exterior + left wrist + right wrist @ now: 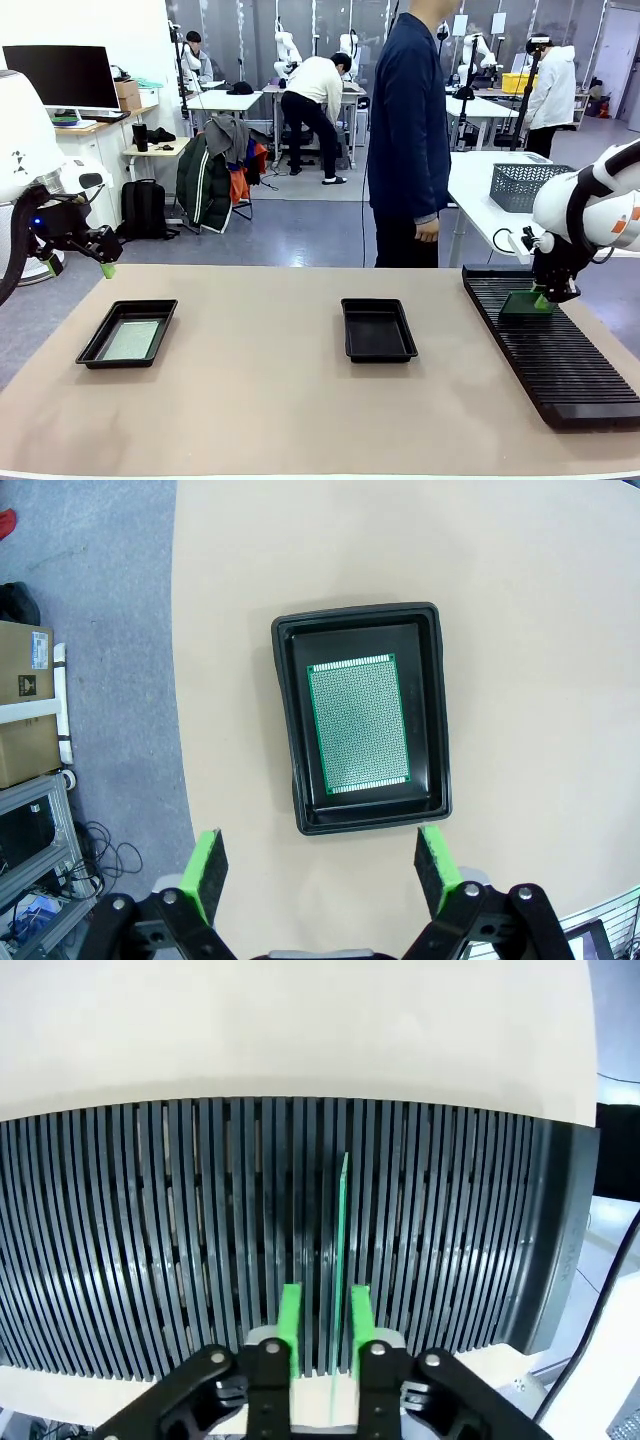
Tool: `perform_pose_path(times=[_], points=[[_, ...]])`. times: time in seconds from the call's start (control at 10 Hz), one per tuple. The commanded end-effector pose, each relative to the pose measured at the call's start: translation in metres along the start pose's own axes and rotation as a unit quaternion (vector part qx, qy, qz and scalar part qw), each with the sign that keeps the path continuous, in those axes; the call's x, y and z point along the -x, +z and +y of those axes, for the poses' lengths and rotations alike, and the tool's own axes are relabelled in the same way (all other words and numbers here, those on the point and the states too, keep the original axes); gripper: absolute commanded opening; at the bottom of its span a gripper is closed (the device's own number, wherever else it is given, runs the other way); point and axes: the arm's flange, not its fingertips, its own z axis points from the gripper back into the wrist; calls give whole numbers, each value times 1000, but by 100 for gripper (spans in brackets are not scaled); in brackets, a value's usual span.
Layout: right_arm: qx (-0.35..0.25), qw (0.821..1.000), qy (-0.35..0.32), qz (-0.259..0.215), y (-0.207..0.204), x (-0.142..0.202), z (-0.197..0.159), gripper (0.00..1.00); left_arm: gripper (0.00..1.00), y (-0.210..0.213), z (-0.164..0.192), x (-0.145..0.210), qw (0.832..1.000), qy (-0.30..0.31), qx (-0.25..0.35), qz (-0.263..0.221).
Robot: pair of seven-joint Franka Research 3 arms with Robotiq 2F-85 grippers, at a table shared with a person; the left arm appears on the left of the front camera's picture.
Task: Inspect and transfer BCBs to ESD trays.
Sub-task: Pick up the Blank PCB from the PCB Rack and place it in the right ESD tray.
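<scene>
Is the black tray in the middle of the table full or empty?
Empty. The middle tray shows only a bare black floor; the other tray holds a pale green board.

On tan table [260, 410]: black tray [145, 308] at left, second black tray [378, 330] near middle, long black slotted rack [560, 360] along right side.

lower end of the bcb [344, 1230] hidden in the rack's slots, rack's [560, 360] near corner off-frame
</scene>
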Motion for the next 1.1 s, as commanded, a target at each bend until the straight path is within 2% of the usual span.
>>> perform_pose_path(times=[0.0,0.1,1.0], points=[[16,1000,-15,-5,-8,4,2,10,100,-1,0,1,1000,1,-1,-2],[20,1000,-16,-6,-9,5,2,0,100,-1,0,1,1000,1,-1,-2],[14,1000,-10,0,-1,3,-3,0,100,-1,0,1,1000,1,-1,-2]])
